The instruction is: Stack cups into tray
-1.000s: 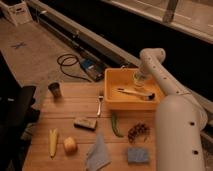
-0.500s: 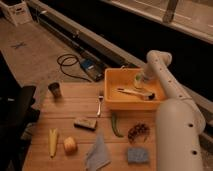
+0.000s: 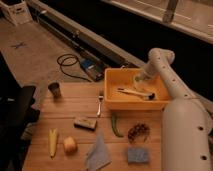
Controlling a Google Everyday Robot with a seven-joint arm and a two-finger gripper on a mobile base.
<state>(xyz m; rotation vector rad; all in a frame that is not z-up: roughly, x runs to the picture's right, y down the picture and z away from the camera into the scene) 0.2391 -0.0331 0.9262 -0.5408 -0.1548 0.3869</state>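
A yellow tray (image 3: 113, 95) stands at the back right of the wooden table. A dark metal cup (image 3: 54, 90) stands upright at the table's back left, far from the tray. My gripper (image 3: 139, 78) is over the tray's back part, at the end of the white arm (image 3: 165, 70). A pale glassy thing, perhaps a cup, shows at the gripper, but I cannot tell whether it is held. A long utensil (image 3: 134, 93) lies inside the tray.
On the table lie a fork (image 3: 100, 104), a brown block (image 3: 85, 123), a green pepper (image 3: 116, 126), a dark cluster (image 3: 138, 132), a banana (image 3: 52, 142), an orange object (image 3: 70, 145), a grey cloth (image 3: 98, 155) and a blue sponge (image 3: 137, 155). Cables (image 3: 70, 64) lie on the floor.
The arm has swung a little to the right and up over the tray's back. Things on the table have not moved.
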